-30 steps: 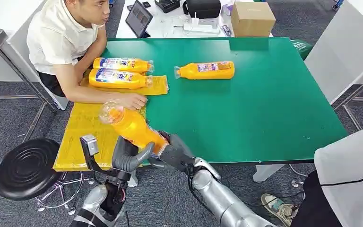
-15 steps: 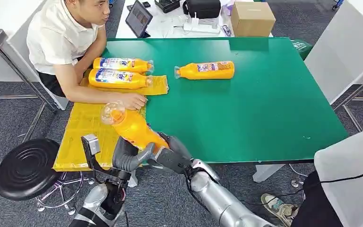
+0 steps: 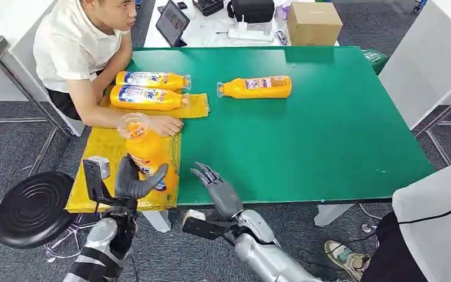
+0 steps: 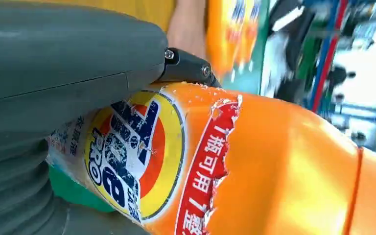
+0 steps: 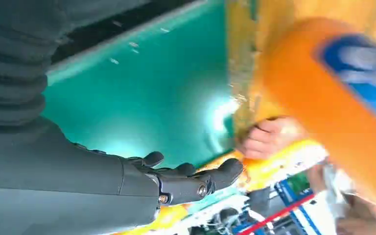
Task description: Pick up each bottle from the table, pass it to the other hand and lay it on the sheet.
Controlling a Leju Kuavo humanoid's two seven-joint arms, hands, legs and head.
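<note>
grey carpet lies under a green counter (image 3: 329, 129), with a yellow sheet (image 3: 103, 154) spread over its left edge. the left robot hand (image 3: 130, 182) grasps an orange bottle (image 3: 144, 150) by its lower body, cap end up and tipped slightly away, above the near part of the sheet; the left wrist view shows the grey thumb (image 4: 68, 54) pressed against the bottle's label (image 4: 137, 156). the right robot hand (image 3: 214, 187) is released, fingers spread and holding nothing, just over the counter's near edge and a little apart from the held bottle. two more bottles (image 3: 151, 89) lie side by side on the far part of the sheet, and a fourth bottle (image 3: 255, 87) lies on bare green counter beyond them to the right. a seated person (image 3: 76, 53) rests a hand (image 3: 164, 124) on the sheet, just behind the held bottle. a black stool (image 3: 32, 208) stands left of the counter.
</note>
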